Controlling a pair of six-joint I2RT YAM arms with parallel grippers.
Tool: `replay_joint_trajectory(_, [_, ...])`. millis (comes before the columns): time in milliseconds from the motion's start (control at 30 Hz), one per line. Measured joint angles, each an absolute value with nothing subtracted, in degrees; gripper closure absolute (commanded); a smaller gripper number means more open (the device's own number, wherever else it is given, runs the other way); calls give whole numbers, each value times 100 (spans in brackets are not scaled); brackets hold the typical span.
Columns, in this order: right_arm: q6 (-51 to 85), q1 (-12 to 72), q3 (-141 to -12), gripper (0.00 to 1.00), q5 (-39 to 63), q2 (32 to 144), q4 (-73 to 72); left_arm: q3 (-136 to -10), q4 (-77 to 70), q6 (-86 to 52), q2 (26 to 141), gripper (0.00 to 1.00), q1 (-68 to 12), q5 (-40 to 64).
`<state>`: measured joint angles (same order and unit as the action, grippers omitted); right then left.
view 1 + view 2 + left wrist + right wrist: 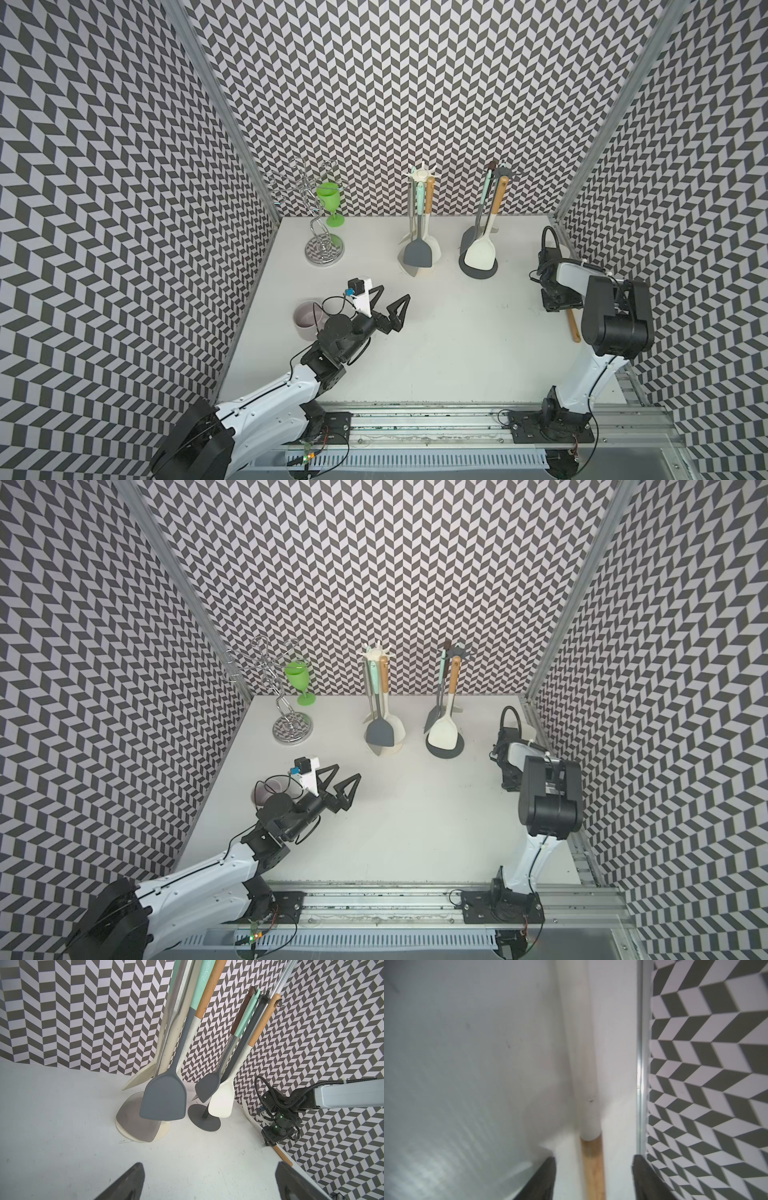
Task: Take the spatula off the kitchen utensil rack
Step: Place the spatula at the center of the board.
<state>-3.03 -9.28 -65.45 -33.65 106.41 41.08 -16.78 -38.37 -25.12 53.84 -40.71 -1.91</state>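
Spatula (574, 328) laid flat on the table (436, 340), right of the dark rack (478, 271).
The fingers (547, 1174) of the right gripper (593, 1160) are parted around the spatula without contact; the left gripper (395, 291) is spread wide, front-left of that rack.

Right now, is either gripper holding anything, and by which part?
Nothing is held. The right gripper is open, its fingers clear of the spatula, whose handle lies between them on the table. The left gripper is open and empty.
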Motion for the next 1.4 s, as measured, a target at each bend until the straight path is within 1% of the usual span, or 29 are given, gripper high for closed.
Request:
replay_joint_trajectory(100, [-259,-943,-6565,13,-3092,10479,4101,-1656,-3850,-2512,5376,0,-4071,-187])
replay_joint_trajectory(133, [-233,-943,-6563,9,-3020,10414,4115,-1656,-3850,-2512,5374,0,-4069,-187])
replay_joint_trajectory(167, [-220,-941,-6563,3,-2930,10298,4132,-1653,-3850,-2512,5365,0,-4066,-185])
replay_joint_trajectory(200, [-198,-939,-6563,1,-2853,10182,4134,-1651,-3850,-2512,5349,0,-4066,-185])
replay_joint_trajectory(467, [110,-939,-6536,0,-2152,8256,3782,-1490,-3903,-2510,5024,0,-4066,-183])
replay_joint_trajectory(633, [576,-939,-6285,0,-1669,7100,3393,-1468,-3931,-2488,4978,0,-4066,-156])
replay_joint_trajectory(900, [1688,-939,-5188,0,-969,5214,2899,-1470,-3815,-2410,4974,0,-4066,-270])
replay_joint_trajectory(1033, [2093,-941,-4501,0,-126,4252,2383,-1470,-3734,-2408,4856,0,-4066,-366])
replay_joint_trajectory(1100, [2357,-939,-4123,0,414,3951,1931,-1470,-3736,-2405,4755,0,-4066,-362])
replay_joint_trajectory(1167, [2626,-939,-3717,5,965,3817,1288,-1468,-3756,-2405,4659,0,-4066,-322])
replay_joint_trajectory(1233, [2867,-939,-3387,10,1441,3911,703,-1437,-3857,-2399,4619,0,-4066,-281])
replay_joint_trajectory(1300, [3026,-939,-3081,16,1931,4136,84,-1376,-3951,-2383,4626,0,-4066,-268])
replay_joint_trajectory(1333, [3103,-939,-2932,20,2161,4305,-270,-1363,-3968,-2353,4663,0,-4066,-263])
replay_joint_trajectory(1400, [3192,-928,-2727,24,2543,4648,-812,-1363,-4023,-2257,4810,0,-4066,-231])
